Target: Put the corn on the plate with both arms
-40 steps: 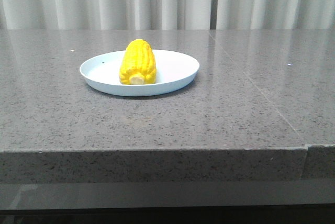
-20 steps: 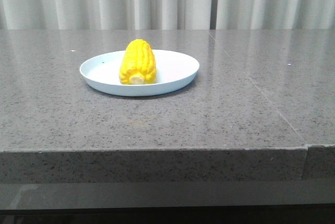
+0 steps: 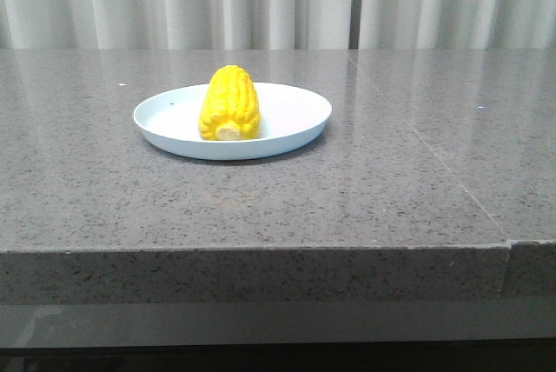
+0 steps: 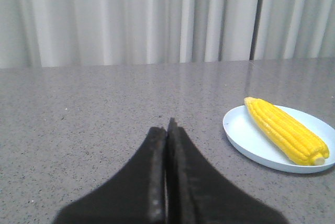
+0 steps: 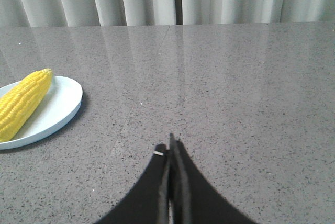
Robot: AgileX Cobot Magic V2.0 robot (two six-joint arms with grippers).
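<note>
Left gripper (image 4: 167,130): the 2 black fingers are pressed together w/ no gap, nothing between them, tips high over bare table, well clear of the plate. Right gripper (image 5: 170,145): same, fingers closed flat against each other, nothing held, also apart from the plate. Neither arm shows in the front view, so both sit back toward the table's near edge.

The corn (image 3: 229,103) lies inside the plate (image 3: 300,124), resting on it, pale stub end facing the near edge, tapered tip pointing toward the far edge & curtain. It sits a bit left of the plate's centre. The plate stands on the grey stone table (image 3: 365,207), left of the table's middle, closer to the far edge than the near 1. Left wrist view shows corn (image 4: 285,130) on plate (image 4: 246,137); right wrist view shows corn (image 5: 23,103) and plate (image 5: 60,106) too.

Judgement: task looks done, corn on plate, both grippers off it.

Handling, judged: corn looks like hard plastic, light, stiff, prob. not fragile. Round body means it could roll; glossy kernels may be a little slippery, though the ridges should give some bite. If re-gripped, best taken across the thick mid-section, not the tapered tip, where fingers would slide off. Plate looks light & could skid on the polished stone if nudged.
</note>
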